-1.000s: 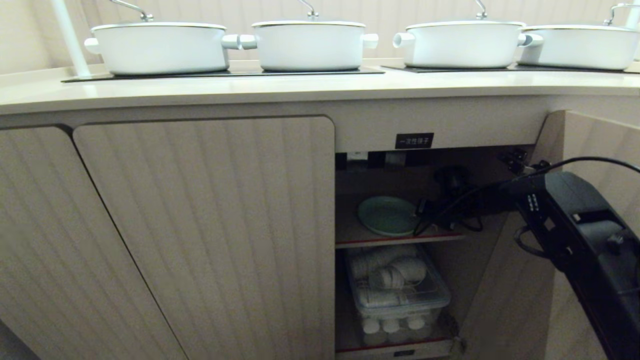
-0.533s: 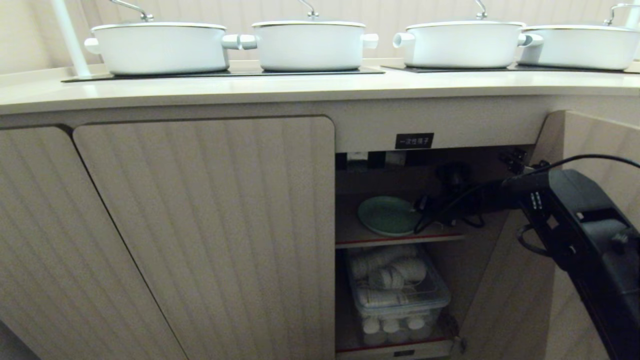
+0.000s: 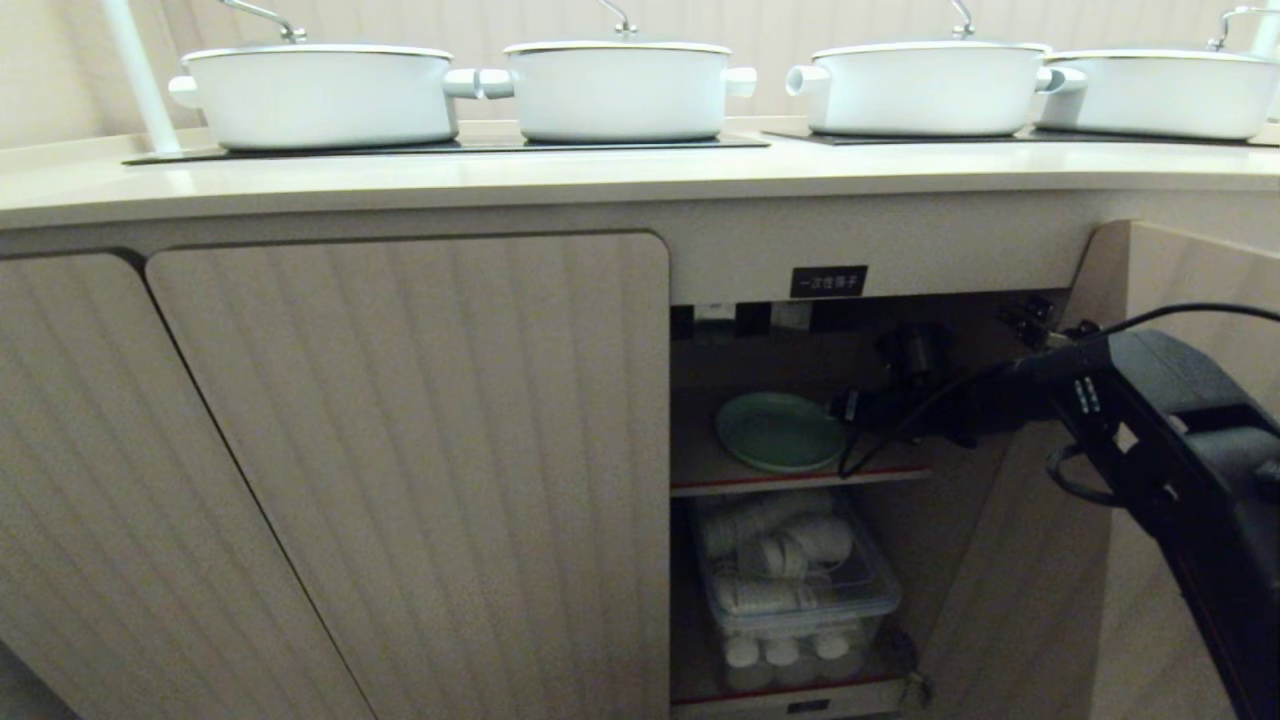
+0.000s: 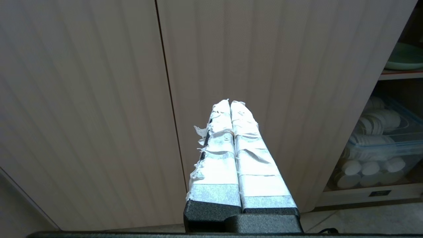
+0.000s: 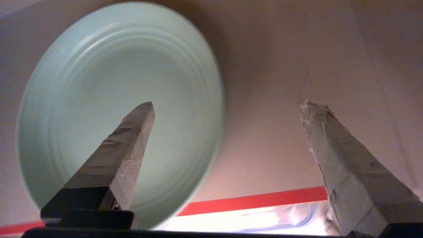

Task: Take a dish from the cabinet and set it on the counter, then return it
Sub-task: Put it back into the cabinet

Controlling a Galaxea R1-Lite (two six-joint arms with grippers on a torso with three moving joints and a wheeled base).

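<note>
Head view: the dish (image 3: 780, 432) is seen right of centre on the cabinet (image 3: 420, 450) shelf; the right claw (image 3: 850, 408), spread wide, should be drawn back level without nudging the rim.

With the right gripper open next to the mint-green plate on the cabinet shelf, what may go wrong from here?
1. The round mint-green plate lies near the wooden shelf's red front edge; one finger of the open right gripper is over the plate, so pulling back might drag it off.
2. The arm's black cable hangs beside the plate and might catch its rim.
3. The open ribbed beige cabinet door stands close to the right arm, which might bump it.
</note>
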